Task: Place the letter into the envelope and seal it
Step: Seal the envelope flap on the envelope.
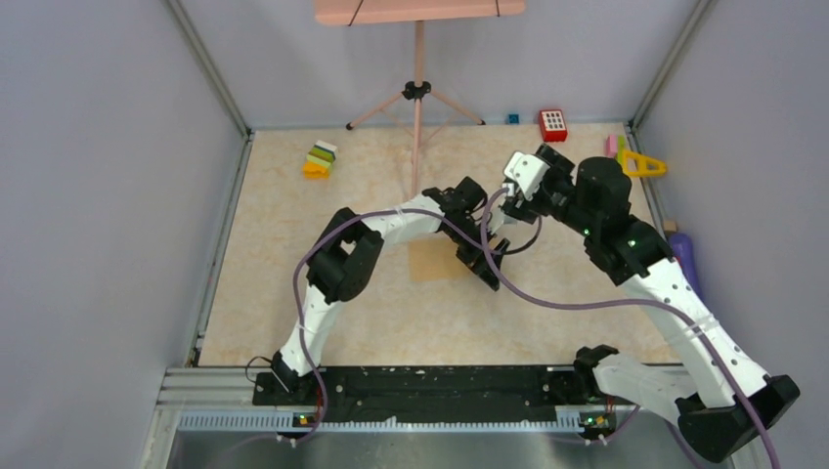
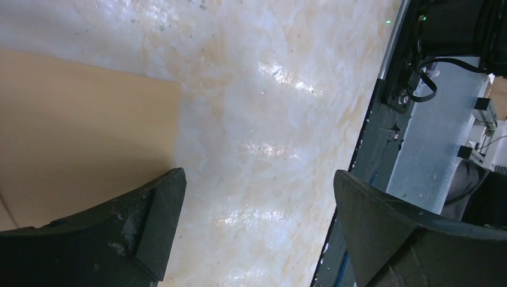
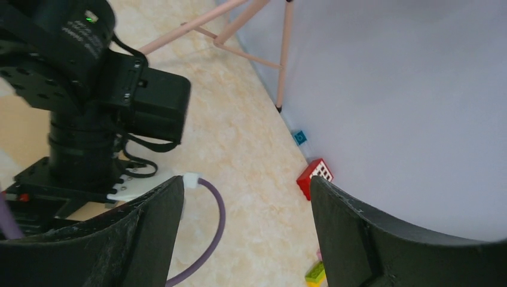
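Note:
The brown envelope lies flat on the marbled table, partly under my left arm. The left wrist view has its plain brown face at the left. My left gripper hovers open over the envelope's near-right corner, one finger above the paper and the other off it, with only bare table between the jaws. My right gripper is raised beside the left wrist, open and holding nothing, looking toward the back wall. The letter is not in view.
A pink tripod stands at the back centre. A red block and a small blue cube sit by the back wall, stacked coloured blocks at back left, a yellow triangle at back right. Purple cables loop over the middle.

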`<state>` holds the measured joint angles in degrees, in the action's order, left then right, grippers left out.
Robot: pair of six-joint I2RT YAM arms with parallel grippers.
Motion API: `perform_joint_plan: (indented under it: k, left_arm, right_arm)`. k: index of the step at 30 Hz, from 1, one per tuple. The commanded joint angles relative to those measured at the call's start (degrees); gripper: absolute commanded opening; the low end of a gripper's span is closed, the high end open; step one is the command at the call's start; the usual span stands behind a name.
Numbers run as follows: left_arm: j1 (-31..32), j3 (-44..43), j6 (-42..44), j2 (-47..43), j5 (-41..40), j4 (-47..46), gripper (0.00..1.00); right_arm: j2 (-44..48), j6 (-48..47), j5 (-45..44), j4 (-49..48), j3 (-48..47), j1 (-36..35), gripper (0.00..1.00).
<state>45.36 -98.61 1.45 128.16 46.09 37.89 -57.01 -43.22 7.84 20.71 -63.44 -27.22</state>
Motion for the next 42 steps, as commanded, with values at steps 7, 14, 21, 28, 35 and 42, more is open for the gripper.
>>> perform_joint_plan:
  k: [7, 14, 21, 28, 35, 42]
  left_arm:
    - [-4.5, -1.1, 4.2, -10.2, 5.0, -1.0, 0.98]
    - [-15.0, 2.2, 13.1, -17.8, -0.1, 10.8, 0.98]
    - [-27.5, 14.6, 12.8, -24.2, -4.3, 5.3, 0.98]
    - [-33.1, 16.0, 8.7, -26.1, -8.3, 1.7, 0.98]
    - [-36.2, 18.8, 6.7, -28.5, -10.3, -0.9, 0.98]
    - [-38.1, 19.5, 5.0, -28.8, -10.9, -1.6, 0.99]
  right_arm:
    - [-1.2, -8.7, 24.9, 19.6, -7.0, -1.8, 0.72]
    - [-4.4, -15.2, 21.3, 14.9, 2.4, -9.6, 0.69]
    - [-12.4, -26.0, 0.3, -14.3, 21.5, -17.1, 0.74]
    - [-20.7, -26.7, -3.4, -27.6, 24.8, -22.3, 0.77]
    - [-28.2, -25.2, -4.8, -31.7, 24.8, -26.4, 0.77]
    - [-31.7, -22.1, -4.6, -34.7, 25.0, -29.3, 0.77]
